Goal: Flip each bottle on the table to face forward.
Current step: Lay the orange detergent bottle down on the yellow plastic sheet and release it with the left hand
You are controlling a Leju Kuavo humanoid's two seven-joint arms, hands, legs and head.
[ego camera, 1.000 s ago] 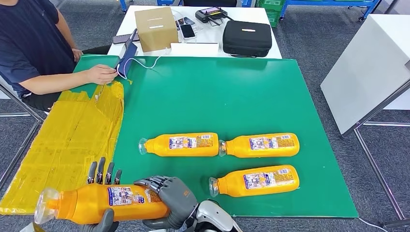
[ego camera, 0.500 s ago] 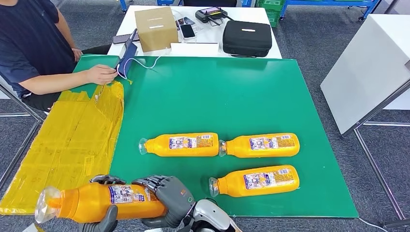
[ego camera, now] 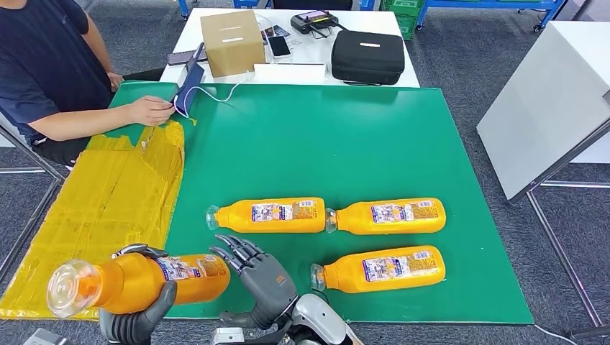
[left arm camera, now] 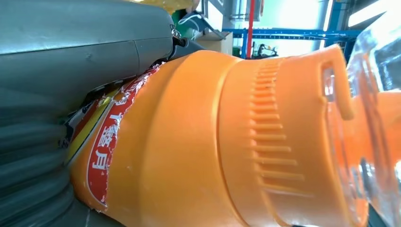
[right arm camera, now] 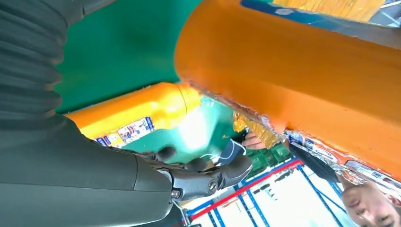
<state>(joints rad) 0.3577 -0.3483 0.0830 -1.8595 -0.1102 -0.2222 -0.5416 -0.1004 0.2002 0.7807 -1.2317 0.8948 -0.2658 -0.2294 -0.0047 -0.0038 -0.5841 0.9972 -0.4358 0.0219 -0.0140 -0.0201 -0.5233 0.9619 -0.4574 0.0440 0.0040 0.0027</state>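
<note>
An orange bottle [ego camera: 137,282] with a clear cap is lifted at the near left corner, cap pointing left and toward me. My left hand [ego camera: 133,323] grips it from below, fingers wrapped over its top. In the left wrist view the bottle's neck [left arm camera: 198,142] sits against that hand [left arm camera: 71,56]. My right hand [ego camera: 260,279] stands just off the bottle's base with fingers spread, holding nothing. The right wrist view shows the bottle's body [right arm camera: 307,71] apart from the fingers [right arm camera: 213,177]. Three more orange bottles lie on the green mat: [ego camera: 270,215], [ego camera: 388,215], [ego camera: 381,268].
The green mat [ego camera: 324,144] has free room in its far half. Yellow taped sheeting [ego camera: 108,201] covers the left side. A person sits at the far left, one hand [ego camera: 147,110] on the mat. A cardboard box [ego camera: 231,42] and a black case [ego camera: 367,56] stand behind.
My right hand has let go of the bottle's base and spread its fingers. My left hand has closed around the bottle, which has swung its cap toward me.
</note>
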